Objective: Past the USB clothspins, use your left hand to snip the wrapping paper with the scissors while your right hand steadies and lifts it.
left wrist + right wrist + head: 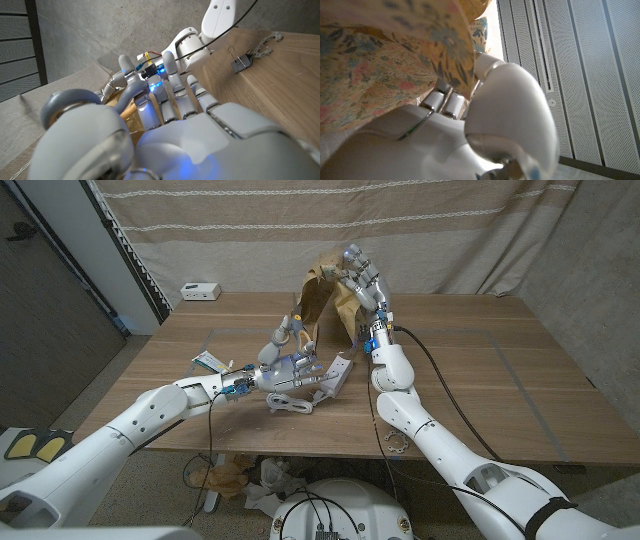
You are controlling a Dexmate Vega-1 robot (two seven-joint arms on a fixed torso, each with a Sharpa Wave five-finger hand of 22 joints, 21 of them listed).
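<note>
The right hand [362, 278] grips the top of the wrapping paper [325, 305] and holds it lifted toward the tabletop's [480, 370] far edge; the sheet hangs with its long axis upright, brown side to the head camera, floral side against the palm in the right wrist view. The left hand [288, 360] is raised just beside the paper's lower edge, fingers [170, 70] reaching toward it; it holds scissors. White cables [290, 404] lie on the tabletop beneath it.

No legible text, label, brand or number can be made out anywhere (the small card [209, 361] on the table [480, 370] is too blurred).
</note>
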